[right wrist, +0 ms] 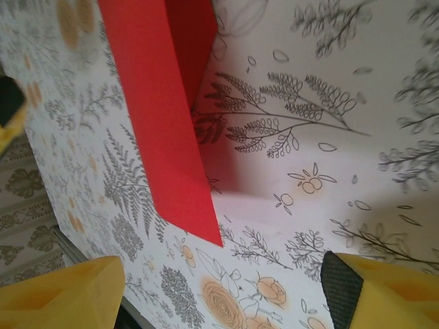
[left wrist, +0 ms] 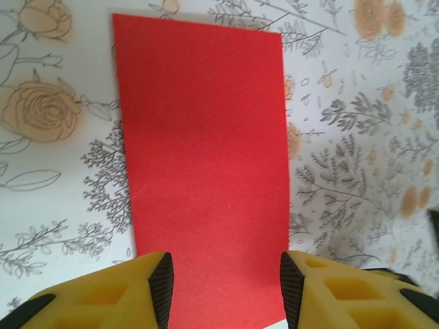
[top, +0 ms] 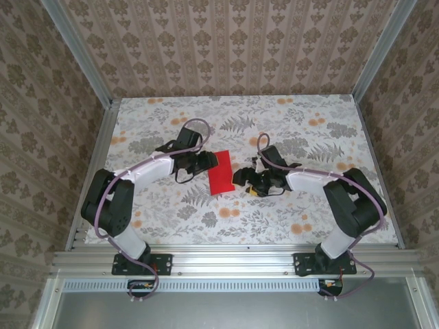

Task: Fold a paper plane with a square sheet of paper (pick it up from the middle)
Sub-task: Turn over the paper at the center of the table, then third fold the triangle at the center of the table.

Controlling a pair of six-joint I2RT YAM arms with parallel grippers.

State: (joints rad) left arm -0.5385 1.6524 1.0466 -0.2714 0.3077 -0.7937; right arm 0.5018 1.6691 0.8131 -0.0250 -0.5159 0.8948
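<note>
Folded into a red rectangle at the top view's centre, the square sheet of paper [top: 221, 172] lies with the left gripper [left wrist: 226, 281] spread astride its end, likely to press the crease, and the right gripper [right wrist: 223, 288] spread empty beside it.

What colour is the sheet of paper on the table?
The sheet of paper is plain bright red, unprinted; the left wrist view shows it best.

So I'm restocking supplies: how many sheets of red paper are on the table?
1. The red paper lies in the middle of the table, folded into a narrow rectangle, one end under the open left hand. Another sheet beneath it would be hidden.
</note>
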